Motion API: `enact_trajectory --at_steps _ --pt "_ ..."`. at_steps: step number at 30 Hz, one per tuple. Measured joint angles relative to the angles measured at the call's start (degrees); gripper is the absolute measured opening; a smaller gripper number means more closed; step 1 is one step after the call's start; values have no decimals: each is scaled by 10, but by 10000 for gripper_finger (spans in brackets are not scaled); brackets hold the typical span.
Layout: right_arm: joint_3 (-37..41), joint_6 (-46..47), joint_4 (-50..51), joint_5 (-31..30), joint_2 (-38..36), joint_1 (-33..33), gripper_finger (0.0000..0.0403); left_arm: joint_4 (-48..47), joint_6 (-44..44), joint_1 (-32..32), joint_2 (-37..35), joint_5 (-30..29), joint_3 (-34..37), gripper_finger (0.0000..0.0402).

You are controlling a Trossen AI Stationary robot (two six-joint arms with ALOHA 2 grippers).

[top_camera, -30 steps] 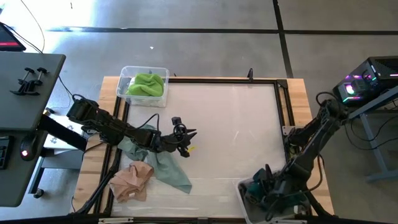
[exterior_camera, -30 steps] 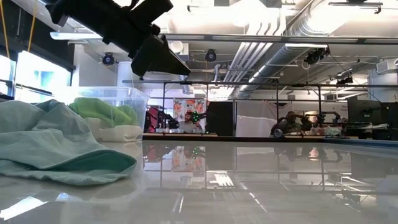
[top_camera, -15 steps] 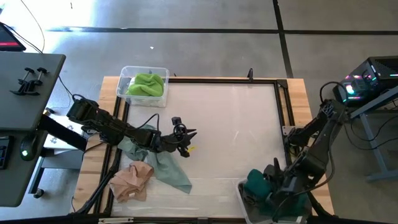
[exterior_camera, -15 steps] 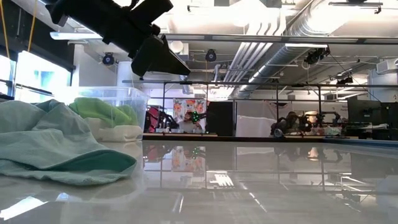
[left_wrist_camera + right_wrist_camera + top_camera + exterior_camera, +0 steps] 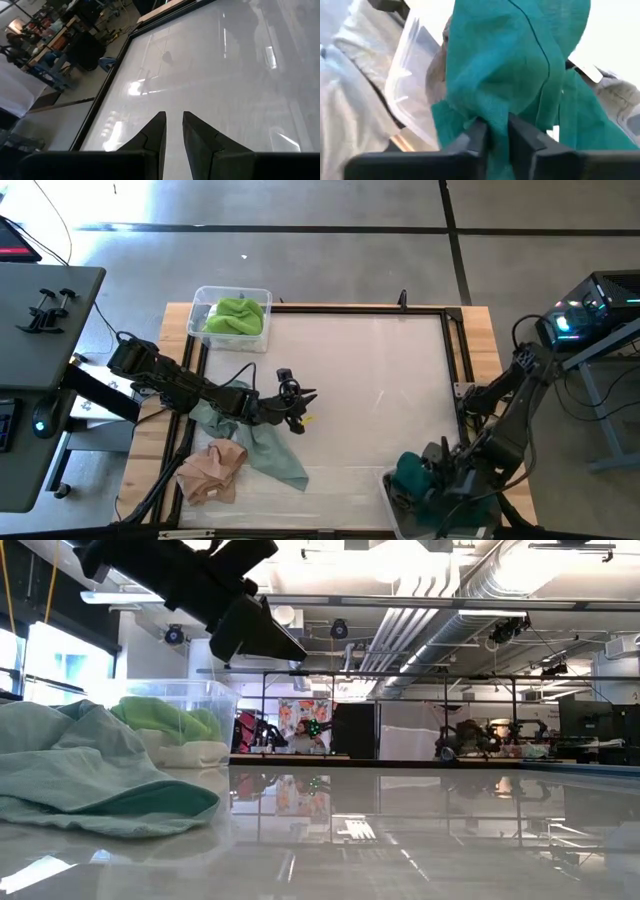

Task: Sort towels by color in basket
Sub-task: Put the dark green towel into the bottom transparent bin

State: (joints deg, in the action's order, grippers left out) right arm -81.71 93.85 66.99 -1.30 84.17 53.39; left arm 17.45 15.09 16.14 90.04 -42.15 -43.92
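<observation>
Your right gripper point(image 5: 492, 135) pinches dark teal towel point(image 5: 412, 473) above near-right bin point(image 5: 388, 498), likely lifting it for sorting. Left gripper point(image 5: 171, 131), fingers nearly together, empty, waits mid-table.

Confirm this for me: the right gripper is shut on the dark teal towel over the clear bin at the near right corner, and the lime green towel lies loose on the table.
Wrong on the lime green towel: the high view shows it inside the clear bin at the far left corner, not loose on the table. The rest holds: the right gripper is shut on the dark teal towel over the near right bin.
</observation>
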Motion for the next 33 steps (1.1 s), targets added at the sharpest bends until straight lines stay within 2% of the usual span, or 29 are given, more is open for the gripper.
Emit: enact_trajectory --at_steps 4,9,16,20,28,33 --pt "0 -34 -4 11 33 0 8 0 0 0 0 1 0 50" --pt "0 -83 -26 32 88 -2 10 0 0 0 0 1 0 50" --pt "0 -200 -95 59 164 -4 6 0 0 0 0 1 0 50" --pt "0 -223 -98 69 196 -6 5 0 0 0 0 1 0 50" --pt "0 -226 -64 10 199 -13 11 -1 0 0 0 1 0 50" --pt "1 -197 -47 -9 167 -14 39 -1 0 0 0 1 0 50"
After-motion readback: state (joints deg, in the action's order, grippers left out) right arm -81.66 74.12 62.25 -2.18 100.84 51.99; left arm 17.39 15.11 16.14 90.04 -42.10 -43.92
